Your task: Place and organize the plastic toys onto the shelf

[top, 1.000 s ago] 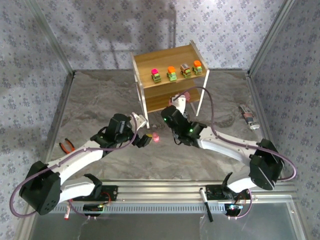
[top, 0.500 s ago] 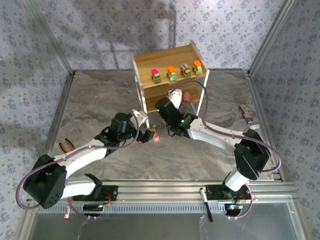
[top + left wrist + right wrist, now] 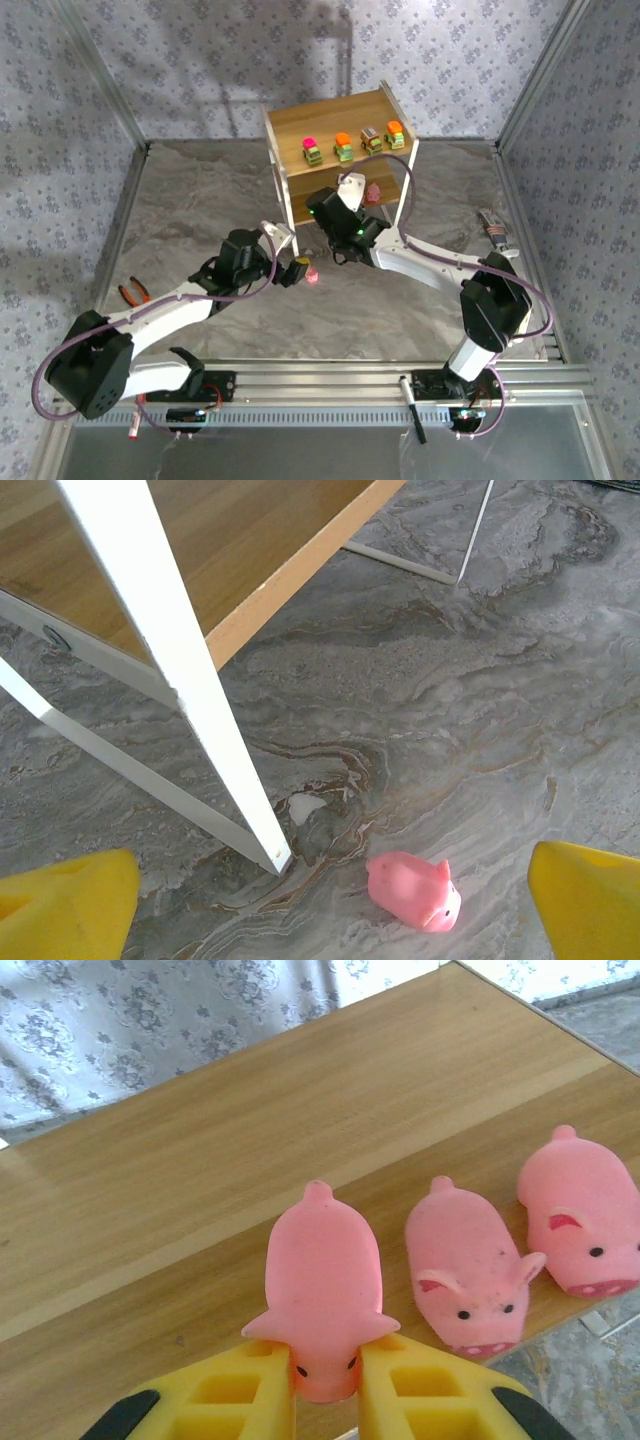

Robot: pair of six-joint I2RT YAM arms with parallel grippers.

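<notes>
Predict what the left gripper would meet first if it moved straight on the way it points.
Most likely the pink pig toy, lying on the tabletop between the open fingers of the left gripper. Depth is unclear; it might touch bare tabletop first.

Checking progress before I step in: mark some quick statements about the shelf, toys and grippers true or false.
1. Four cars stand on the top tier of the shelf. True.
2. The right gripper is empty. False: it is shut on a pink pig.
3. A loose pig lies on the table. True.
4. The left gripper is shut on the loose pig. False: it is open, not touching it.
</notes>
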